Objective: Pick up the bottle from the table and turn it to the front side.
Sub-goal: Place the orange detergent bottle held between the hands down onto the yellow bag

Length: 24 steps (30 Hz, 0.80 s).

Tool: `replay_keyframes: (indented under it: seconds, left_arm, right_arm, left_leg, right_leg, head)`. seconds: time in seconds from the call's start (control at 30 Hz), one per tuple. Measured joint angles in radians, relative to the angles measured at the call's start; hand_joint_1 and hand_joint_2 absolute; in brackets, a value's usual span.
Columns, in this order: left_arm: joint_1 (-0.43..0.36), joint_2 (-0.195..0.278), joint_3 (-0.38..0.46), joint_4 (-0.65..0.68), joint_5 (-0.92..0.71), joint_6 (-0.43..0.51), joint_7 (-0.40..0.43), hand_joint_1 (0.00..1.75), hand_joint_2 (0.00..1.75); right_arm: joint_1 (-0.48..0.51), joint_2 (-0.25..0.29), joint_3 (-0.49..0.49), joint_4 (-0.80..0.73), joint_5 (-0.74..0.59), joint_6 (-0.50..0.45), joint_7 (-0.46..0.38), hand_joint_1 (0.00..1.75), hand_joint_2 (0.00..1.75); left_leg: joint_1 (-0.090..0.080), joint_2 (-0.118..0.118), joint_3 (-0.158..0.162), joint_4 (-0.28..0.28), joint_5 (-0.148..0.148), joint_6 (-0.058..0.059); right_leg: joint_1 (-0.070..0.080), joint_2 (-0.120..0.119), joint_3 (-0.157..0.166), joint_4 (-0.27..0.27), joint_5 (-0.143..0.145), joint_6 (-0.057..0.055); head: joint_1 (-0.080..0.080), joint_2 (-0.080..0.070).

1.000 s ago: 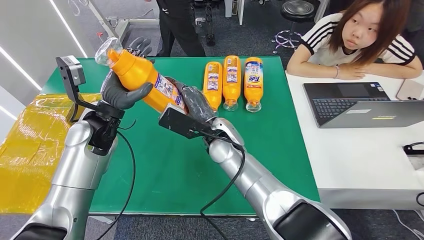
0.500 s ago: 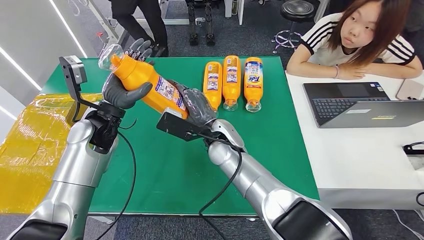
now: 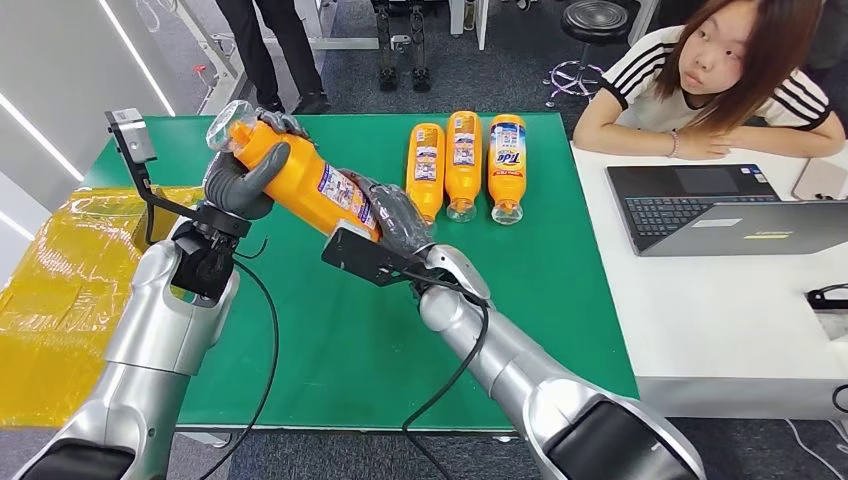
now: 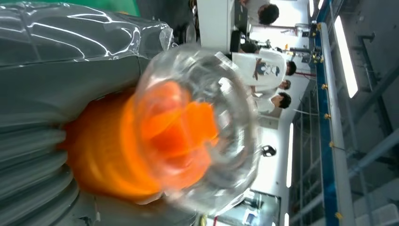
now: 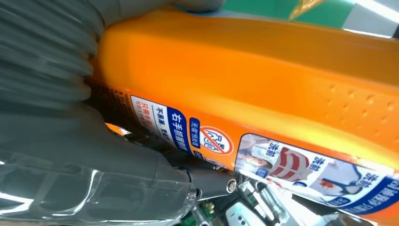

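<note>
Now the orange detergent bottle (image 3: 305,185) is lifted above the green table (image 3: 330,330), tilted, with its clear cap (image 3: 229,120) pointing up and away from the robot. The left hand (image 3: 240,180) grasps the upper part just below the cap, and the right hand (image 3: 395,215) holds the lower end near the base. In the right wrist view the side with small printed text and a warning sign faces the camera, so I judge this is the back label and the turning is not finished.

The bottle looks like stiff plastic with a smooth, glossy skin, and probably it is rather heavy if it is full; I cannot see the level of the liquid inside. It may slip while it rotates, so the waist and the dimpled side seem safer to hold than the cap.

Three more Tide bottles (image 3: 463,165) lie side by side on the table, caps toward the robot.
</note>
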Motion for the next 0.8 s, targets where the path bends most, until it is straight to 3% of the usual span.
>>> replay_keyframes:
  seconds: [0.17,0.2,0.3,0.33,0.6,0.8]
  left_arm:
    - [0.004,0.0,0.0,0.015,0.047,-0.025,0.031,1.75,1.75]
    - [0.004,-0.001,-0.001,0.018,0.056,-0.031,0.04,1.75,1.75]
    - [0.001,-0.007,-0.007,0.032,0.08,-0.039,0.069,1.75,1.75]
    - [-0.001,-0.01,-0.011,0.038,0.084,-0.039,0.078,1.75,1.75]
    - [-0.025,-0.033,-0.054,0.097,0.089,-0.037,0.094,1.75,1.75]
    - [-0.056,-0.05,-0.087,0.164,0.046,-0.024,0.054,1.75,1.75]
  right_arm:
    - [0.022,-0.012,-0.012,0.002,-0.042,-0.002,-0.026,1.67,1.75]
    - [0.026,-0.015,-0.014,0.001,-0.045,-0.004,-0.027,1.46,1.75]
    - [0.038,-0.02,-0.02,-0.006,-0.055,-0.005,-0.026,0.22,1.75]
    - [0.042,-0.022,-0.023,-0.011,-0.06,-0.005,-0.024,0.0,1.75]
    - [0.106,-0.061,-0.06,-0.111,-0.101,0.008,-0.013,0.0,1.75]
    - [0.196,-0.114,-0.111,-0.253,-0.127,0.029,-0.015,0.0,1.75]
  left_leg:
    - [0.0,0.0,0.0,0.0,0.0,0.0]
    - [0.0,0.0,0.0,0.0,0.0,0.0]
    - [0.0,0.0,0.0,0.0,0.0,0.0]
    - [0.0,0.0,0.0,0.0,0.0,0.0]
    - [0.0,0.001,0.0,0.0,0.0,0.0]
    - [0.0,0.0,-0.001,0.0,0.0,0.0]
  right_leg:
    - [0.0,0.0,0.0,0.0,0.0,0.0]
    - [0.0,0.0,0.0,0.0,0.0,0.0]
    - [0.0,0.0,0.0,0.0,0.0,0.0]
    - [0.0,0.0,0.0,0.0,0.0,0.0]
    - [0.0,0.0,-0.001,-0.001,0.0,0.0]
    - [0.0,0.0,-0.001,-0.001,0.0,0.0]
  head:
    - [0.0,0.0]
    - [0.0,0.0]
    - [0.0,0.0]
    - [0.0,0.0]
    - [0.0,0.0]
    - [0.0,0.0]
